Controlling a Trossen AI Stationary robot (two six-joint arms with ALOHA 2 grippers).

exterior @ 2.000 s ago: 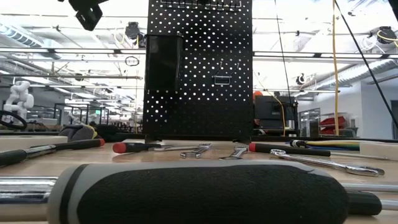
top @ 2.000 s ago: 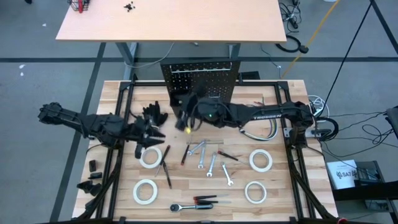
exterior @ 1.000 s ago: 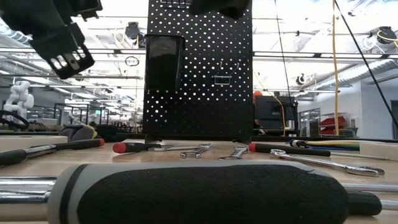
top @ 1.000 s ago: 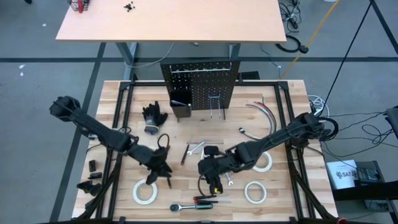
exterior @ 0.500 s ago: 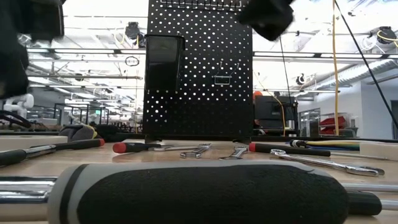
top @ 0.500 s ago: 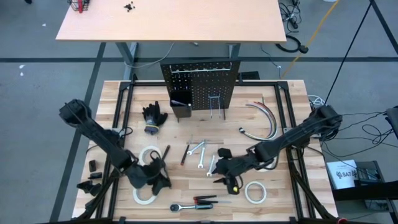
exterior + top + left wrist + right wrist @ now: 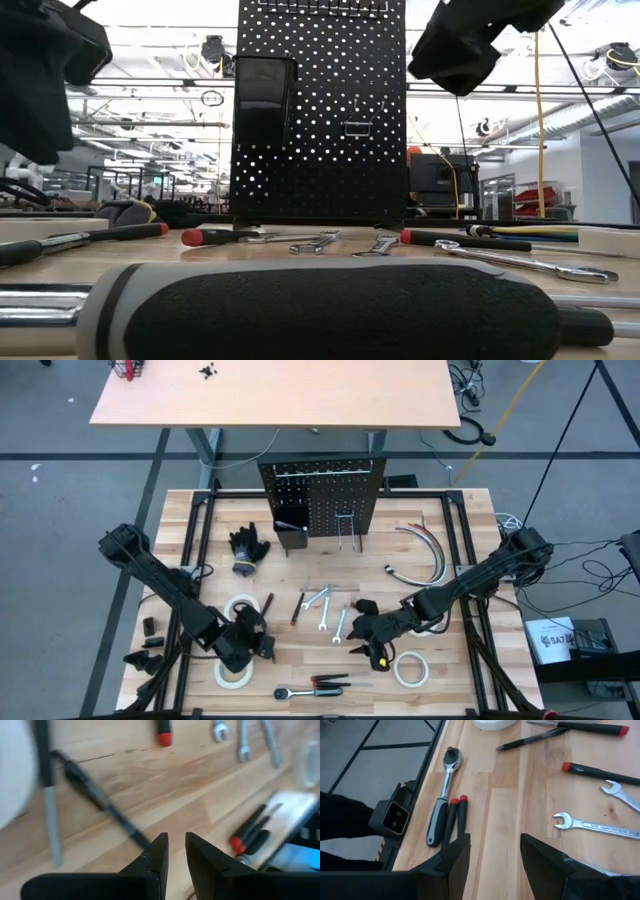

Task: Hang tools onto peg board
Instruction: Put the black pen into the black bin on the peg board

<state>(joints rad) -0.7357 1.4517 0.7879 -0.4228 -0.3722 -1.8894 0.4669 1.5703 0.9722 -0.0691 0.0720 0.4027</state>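
Two robot arms work low over a wooden desk (image 7: 450, 520) strewn with tools, none of them yet hung.

Nearest the lower edge of the overhead frame lies a black-handled ratchet (image 7: 308, 691), long axis running left to right, with two red-tipped screwdrivers (image 7: 332, 680) just beside its handle. The right tool (image 7: 377, 651), lower centre-right, hovers above bare wood with its fingers held apart and nothing between them. The ratchet lies down and to the left of it, close by, and a silver wrench (image 7: 365, 641) sits next to it on the upper left. Its wrist camera looks straight along the ratchet and screwdrivers, so the right arm appears the nearer and better lined up for those.

The left tool (image 7: 252, 645), lower centre-left, hangs beside a white tape roll (image 7: 232, 669) and above a slim black screwdriver (image 7: 267, 631) that lies nearly top to bottom. Its fingers (image 7: 159, 855) stand only a narrow gap apart and hold nothing that can be seen.

Farther up, more wrenches (image 7: 322, 601) lie at mid-frame, black gloves (image 7: 247, 545) to their upper left.

Farthest, at upper centre, stands the peg board (image 7: 322, 495) with its black bin (image 7: 291, 530) and wire hooks (image 7: 348, 528), well apart from both arms.
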